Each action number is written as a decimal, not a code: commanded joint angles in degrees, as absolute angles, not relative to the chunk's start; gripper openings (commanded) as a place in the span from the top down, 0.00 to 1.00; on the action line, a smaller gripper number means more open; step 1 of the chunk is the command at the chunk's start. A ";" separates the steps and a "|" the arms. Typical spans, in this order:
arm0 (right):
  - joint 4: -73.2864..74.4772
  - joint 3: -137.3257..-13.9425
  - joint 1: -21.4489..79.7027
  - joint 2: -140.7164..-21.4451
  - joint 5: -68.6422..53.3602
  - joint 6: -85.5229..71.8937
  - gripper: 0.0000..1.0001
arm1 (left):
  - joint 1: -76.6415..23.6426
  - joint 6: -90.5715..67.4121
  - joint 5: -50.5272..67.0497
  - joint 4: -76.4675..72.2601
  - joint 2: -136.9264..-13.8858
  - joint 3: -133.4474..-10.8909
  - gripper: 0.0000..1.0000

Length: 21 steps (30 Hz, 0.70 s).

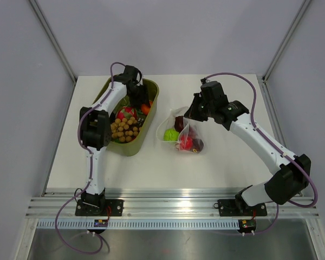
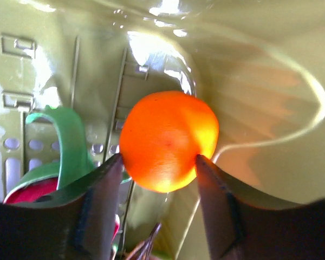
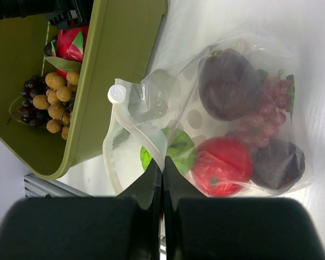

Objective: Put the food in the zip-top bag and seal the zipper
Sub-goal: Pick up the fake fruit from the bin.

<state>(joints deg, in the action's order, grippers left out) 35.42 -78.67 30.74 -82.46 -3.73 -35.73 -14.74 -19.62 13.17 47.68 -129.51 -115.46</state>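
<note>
Left wrist view: I read the left fingers [image 2: 103,206] as closed on an orange fruit [image 2: 168,141], with one tip touching each side of it. The fruit sits between the tips, above the floor of the olive-green tub [image 2: 260,81]. A green-and-red toy piece [image 2: 65,157] lies just beside one finger.

Right wrist view: the right fingers [image 3: 162,179] are pressed together, pinching the near edge of the zip-top bag [image 3: 151,103]. The bag lies on the worktop [image 1: 206,173], just beside the tub's long wall. Inside it, close to the fingertips, are a green piece [image 3: 179,149] and a red piece [image 3: 222,165]. Two dark purple pieces [image 3: 227,81] and a grape cluster [image 3: 268,108] lie farther from the tips. I cannot tell whether the zipper is sealed.
</note>
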 commanded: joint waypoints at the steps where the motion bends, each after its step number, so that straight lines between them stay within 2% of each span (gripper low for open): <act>1: 33.49 -78.22 31.38 -80.42 -3.96 -36.21 1.00 | -14.94 -19.42 10.90 50.54 -127.01 -114.79 0.49; 4: 33.57 -78.13 31.38 -80.24 -3.78 -36.12 1.00 | -14.85 -19.42 8.97 50.45 -124.37 -115.05 0.56; 10: 33.31 -78.57 31.38 -80.59 -3.95 -36.04 1.00 | -14.50 -19.86 6.07 49.92 -118.31 -115.22 0.63; 21: 29.89 -85.41 32.78 -86.65 -6.33 -36.21 1.00 | -12.22 -19.78 5.80 50.97 -111.63 -115.75 0.66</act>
